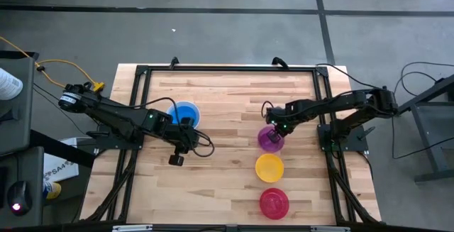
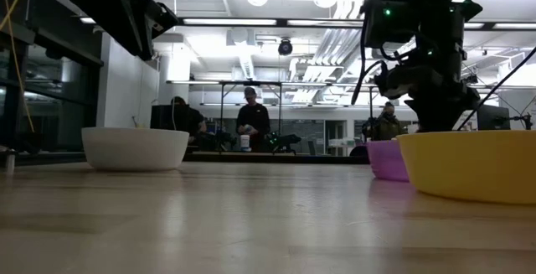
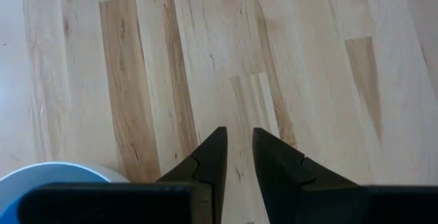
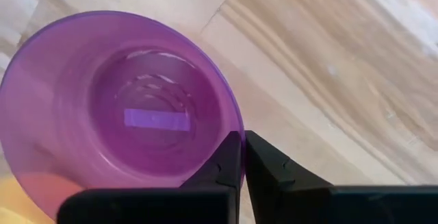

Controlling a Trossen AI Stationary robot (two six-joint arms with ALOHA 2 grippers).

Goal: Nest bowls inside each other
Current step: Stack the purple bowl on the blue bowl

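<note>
We see the purple bowl standing upright on the right half of the wooden table, and the right gripper has its fingers pinched shut on the bowl's rim; in the right wrist view the two dark fingers meet at the thin purple edge, one inside and one outside. In line with it toward the table's near edge sit the yellow bowl and then the red-pink bowl, each apart from its neighbour. On the left half of the table the blue bowl sits nested inside the white bowl, whose pale rim shows around it from above. The left gripper hangs just beside that pair, on the side nearer the table's front edge, over bare wood; in the left wrist view its fingers stand a little apart with nothing between them, and the blue-and-white rim shows at the corner. From table height the yellow bowl looms closest, the purple one just behind it beneath the right arm. Beyond the table, people stand in the room.
</note>
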